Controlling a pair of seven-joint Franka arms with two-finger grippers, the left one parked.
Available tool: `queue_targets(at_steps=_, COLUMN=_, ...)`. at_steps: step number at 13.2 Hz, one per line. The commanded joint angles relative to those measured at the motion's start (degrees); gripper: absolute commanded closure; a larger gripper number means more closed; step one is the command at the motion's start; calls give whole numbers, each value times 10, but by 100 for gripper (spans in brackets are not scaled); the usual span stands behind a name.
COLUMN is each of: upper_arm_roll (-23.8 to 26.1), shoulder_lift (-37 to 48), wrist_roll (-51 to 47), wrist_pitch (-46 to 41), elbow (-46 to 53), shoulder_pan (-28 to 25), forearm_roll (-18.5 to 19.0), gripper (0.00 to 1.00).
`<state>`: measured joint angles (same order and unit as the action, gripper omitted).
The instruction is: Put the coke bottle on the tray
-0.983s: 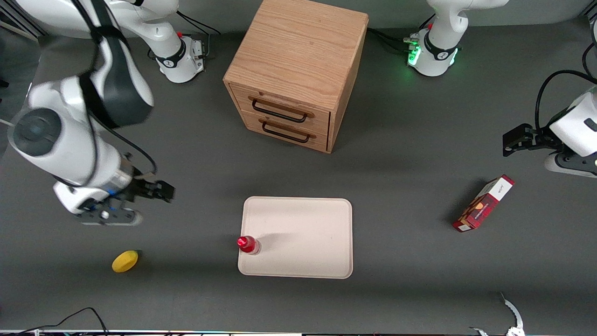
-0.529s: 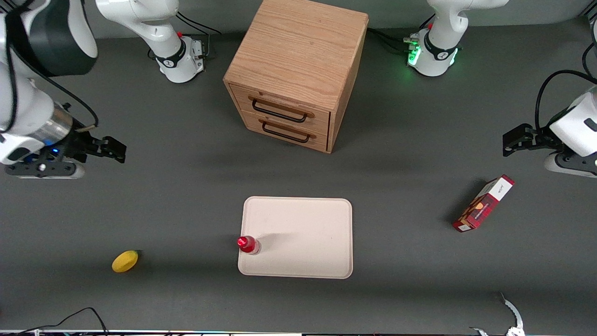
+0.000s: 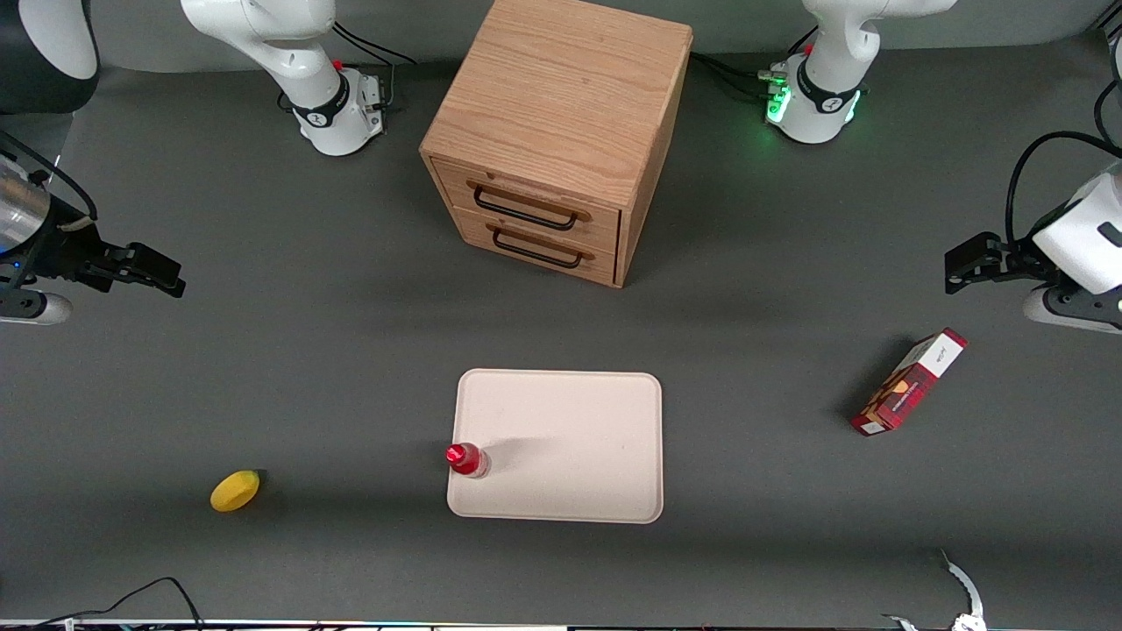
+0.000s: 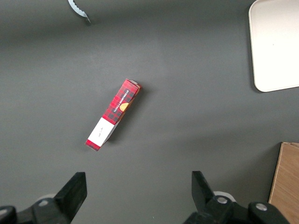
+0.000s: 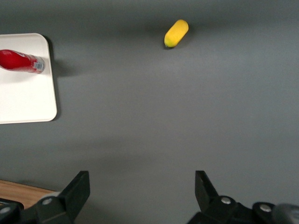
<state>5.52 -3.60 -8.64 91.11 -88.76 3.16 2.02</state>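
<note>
The coke bottle (image 3: 465,459), with red cap and red label, stands upright on the cream tray (image 3: 578,447), at the tray's edge toward the working arm's end. In the right wrist view the bottle (image 5: 21,61) shows standing on the tray (image 5: 28,100). My right gripper (image 3: 158,273) hangs high above bare table at the working arm's end, well apart from the tray and farther from the front camera than the bottle. It is open and empty, with its fingers (image 5: 77,187) wide apart over bare table.
A yellow lemon-like fruit (image 3: 235,490) lies on the table toward the working arm's end, also in the right wrist view (image 5: 176,32). A wooden two-drawer cabinet (image 3: 552,140) stands farther from the camera than the tray. A red-and-white carton box (image 3: 909,382) lies toward the parked arm's end.
My right gripper has moved away from the tray, out toward the working arm's end and farther from the front camera, staying open. The bottle and tray have not moved.
</note>
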Motion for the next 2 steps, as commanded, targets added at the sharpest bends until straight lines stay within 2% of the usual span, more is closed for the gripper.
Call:
queue_targets(at_steps=1, upper_arm_roll=-18, shoulder_lift=-19, wrist_roll=12, wrist_pitch=-22, elbow=38, shoulder_pan=-21, forearm_roll=-18, gripper=0)
queue_targets(at_steps=2, upper_arm_roll=-21, shoulder_lift=-21, wrist_roll=11, wrist_pitch=-27, elbow=42, shoulder_pan=-23, forearm_roll=-19, gripper=0)
